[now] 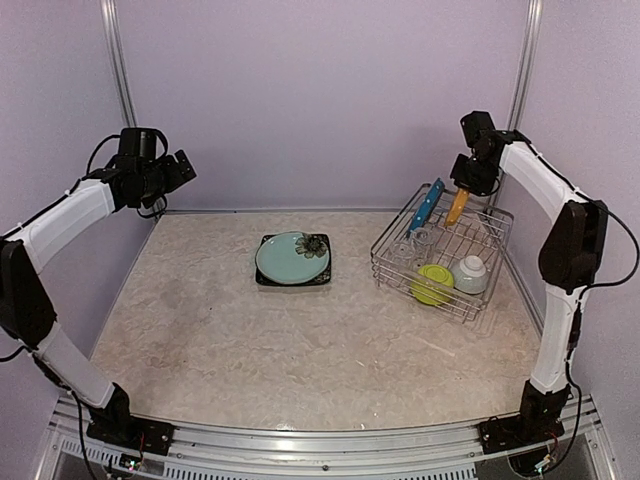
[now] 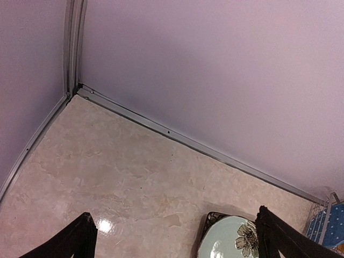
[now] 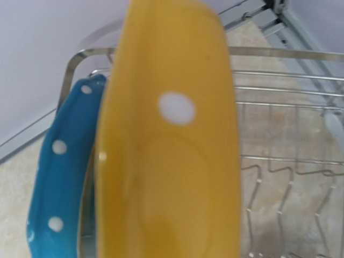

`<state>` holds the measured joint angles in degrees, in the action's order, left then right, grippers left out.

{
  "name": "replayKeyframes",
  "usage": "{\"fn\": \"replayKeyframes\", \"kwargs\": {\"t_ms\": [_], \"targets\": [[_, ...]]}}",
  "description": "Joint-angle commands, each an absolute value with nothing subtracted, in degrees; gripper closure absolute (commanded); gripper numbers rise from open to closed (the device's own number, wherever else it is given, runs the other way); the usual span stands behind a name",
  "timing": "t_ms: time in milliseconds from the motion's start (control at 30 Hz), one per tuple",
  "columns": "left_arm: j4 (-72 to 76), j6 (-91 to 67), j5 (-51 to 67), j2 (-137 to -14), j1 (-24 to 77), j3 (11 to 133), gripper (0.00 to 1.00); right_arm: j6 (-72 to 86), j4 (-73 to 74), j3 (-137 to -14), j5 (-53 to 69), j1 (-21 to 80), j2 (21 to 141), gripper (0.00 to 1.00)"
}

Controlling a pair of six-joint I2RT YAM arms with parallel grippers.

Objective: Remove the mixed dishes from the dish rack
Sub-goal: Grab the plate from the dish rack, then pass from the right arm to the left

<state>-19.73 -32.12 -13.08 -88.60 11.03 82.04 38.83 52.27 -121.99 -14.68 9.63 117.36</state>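
My right gripper (image 1: 466, 187) is shut on the top rim of the yellow plate (image 1: 456, 207), which stands on edge at the far side of the dish rack (image 1: 478, 312). In the right wrist view the yellow plate (image 3: 169, 161) fills the middle and hides my fingers. The blue white-dotted plate (image 1: 427, 205) stands beside it, to its left (image 3: 56, 183). In the rack lie a lime-green bowl (image 1: 433, 284), a pale grey-green bowl (image 1: 470, 273) and two clear glasses (image 1: 405, 248). The teal flowered plate (image 1: 290, 256) rests on the black square plate (image 1: 322, 275) mid-table. My left gripper (image 1: 178, 170) is open, raised at far left.
The left wrist view shows the marble table (image 2: 134, 177), the back wall rail (image 2: 188, 142), the teal plate (image 2: 228, 242) low between my open fingertips (image 2: 80, 236), and the blue plate's edge (image 2: 328, 223) at the right. Purple walls enclose the table.
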Motion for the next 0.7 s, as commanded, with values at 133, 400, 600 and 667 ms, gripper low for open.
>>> {"fn": "replayKeyframes", "kwargs": {"t_ms": [133,400,600,667], "targets": [[-19.26,-31.32,-10.65,-89.46,11.73,84.50,0.01,38.28,49.83,-119.78,-20.10,9.87,106.62,0.84],[-19.26,-29.37,-6.34,-89.47,12.19,85.11,0.01,36.32,48.53,-115.02,-16.26,9.84,100.53,0.86],[-20.90,-26.34,3.41,-90.34,12.30,86.78,0.01,30.14,42.92,-108.29,-6.66,9.92,93.89,0.94],[-20.06,-25.73,5.27,-90.20,12.54,86.31,0.01,28.96,42.28,-106.72,-4.05,9.87,92.23,0.98]]}}
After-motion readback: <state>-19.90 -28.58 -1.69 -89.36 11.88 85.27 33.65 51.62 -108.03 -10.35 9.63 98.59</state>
